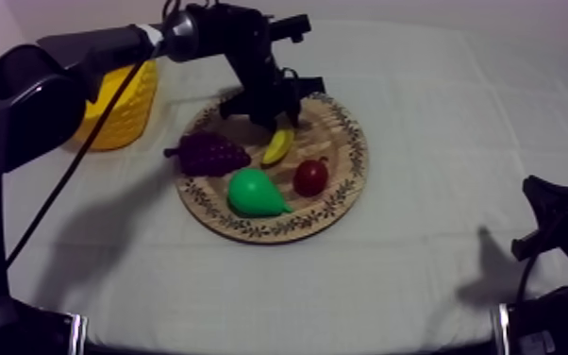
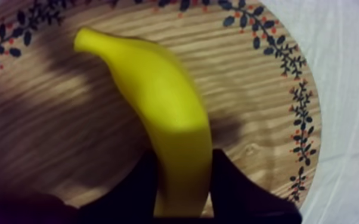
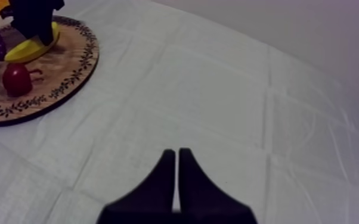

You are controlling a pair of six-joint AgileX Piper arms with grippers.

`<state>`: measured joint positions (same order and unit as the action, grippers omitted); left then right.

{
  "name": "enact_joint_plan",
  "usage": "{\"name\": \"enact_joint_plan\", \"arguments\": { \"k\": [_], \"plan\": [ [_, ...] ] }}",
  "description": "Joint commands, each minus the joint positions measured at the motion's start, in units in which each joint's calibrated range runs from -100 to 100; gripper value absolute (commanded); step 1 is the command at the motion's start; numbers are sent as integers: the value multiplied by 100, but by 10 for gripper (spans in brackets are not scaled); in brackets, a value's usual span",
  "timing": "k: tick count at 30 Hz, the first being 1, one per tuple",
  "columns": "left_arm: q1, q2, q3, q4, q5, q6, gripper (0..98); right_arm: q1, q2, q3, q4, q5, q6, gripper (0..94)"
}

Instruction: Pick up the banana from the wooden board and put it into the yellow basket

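The yellow banana [image 1: 278, 146] lies on the round wooden board [image 1: 344, 160] toward its back, and my left gripper [image 1: 274, 118] comes down on it from the upper left. Up close, the two black fingers [image 2: 137, 187] are closed round the banana [image 2: 158, 101] at its thick end, over the board's wood grain [image 2: 50, 119]. The yellow basket [image 1: 123, 104] stands left of the board, behind my left arm. My right gripper [image 3: 177, 152] is shut on nothing above bare cloth, low at the right side [image 1: 547, 212].
Purple grapes [image 1: 208, 153], a green pear [image 1: 255, 194] and a small red fruit [image 1: 310, 177] share the board near the banana. From the right wrist I see the board [image 3: 68, 65] with the left gripper [image 3: 36, 18] over the banana [image 3: 30, 50]. Open cloth spreads to the right.
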<state>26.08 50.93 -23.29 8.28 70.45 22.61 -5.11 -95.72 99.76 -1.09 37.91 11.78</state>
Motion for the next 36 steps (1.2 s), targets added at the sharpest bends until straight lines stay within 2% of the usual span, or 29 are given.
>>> {"name": "enact_joint_plan", "arguments": {
  "k": [1, 12, 21, 28, 36],
  "plan": [
    [-8, 11, 26, -11, -8, -13, 171, 4, -3, 2, -1, -1, -1, 2],
    [-73, -427, 61, -90, -1, -44, 141, 5, -3, 2, -1, -1, 0, 2],
    [-239, -1267, -116, -235, 293, 10, 130, 5, -3, 2, -1, -1, -2, 2],
    [-636, -2029, 61, -299, 394, -100, 121, 5, -3, 2, -1, -1, -2, 2],
    [-1258, -2889, 425, -517, 448, -269, 99, 5, -3, 2, -1, -1, 1, 2]
  ]
}}
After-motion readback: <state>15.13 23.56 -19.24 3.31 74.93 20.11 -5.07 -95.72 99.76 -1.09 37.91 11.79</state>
